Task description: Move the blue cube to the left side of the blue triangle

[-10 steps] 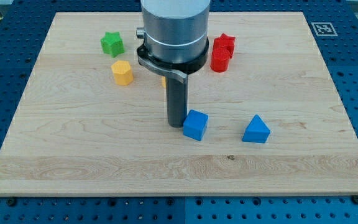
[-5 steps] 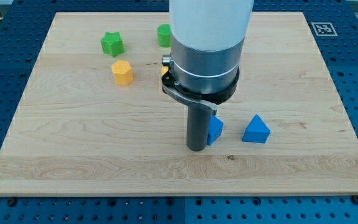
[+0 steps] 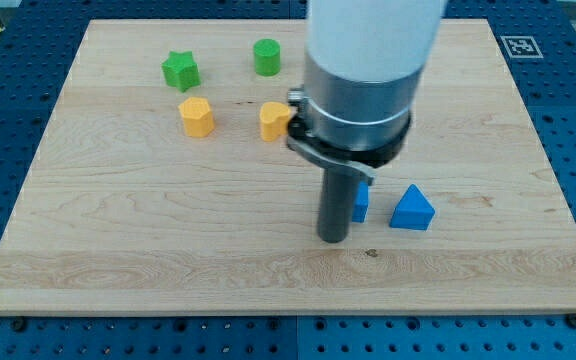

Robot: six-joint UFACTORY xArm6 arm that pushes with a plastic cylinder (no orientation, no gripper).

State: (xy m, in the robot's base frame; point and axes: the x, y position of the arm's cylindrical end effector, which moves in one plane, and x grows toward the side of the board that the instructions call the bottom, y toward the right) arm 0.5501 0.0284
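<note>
The blue cube (image 3: 360,202) lies on the wooden board, mostly hidden behind my rod; only its right part shows. The blue triangle (image 3: 412,209) lies just to the cube's right, with a small gap between them. My tip (image 3: 333,238) rests on the board at the cube's lower left, touching or nearly touching it. The arm's grey body covers the board above the cube.
A green star (image 3: 180,70) and a green cylinder (image 3: 266,57) lie near the view's top left. Two yellow blocks (image 3: 197,116) (image 3: 275,120) lie below them. The wooden board (image 3: 118,240) ends near the view's bottom. Red blocks are hidden behind the arm.
My tip has moved right and down the view, pushing the blue cube to the right, closer to the blue triangle. The green cylinder and second yellow block have come into sight.
</note>
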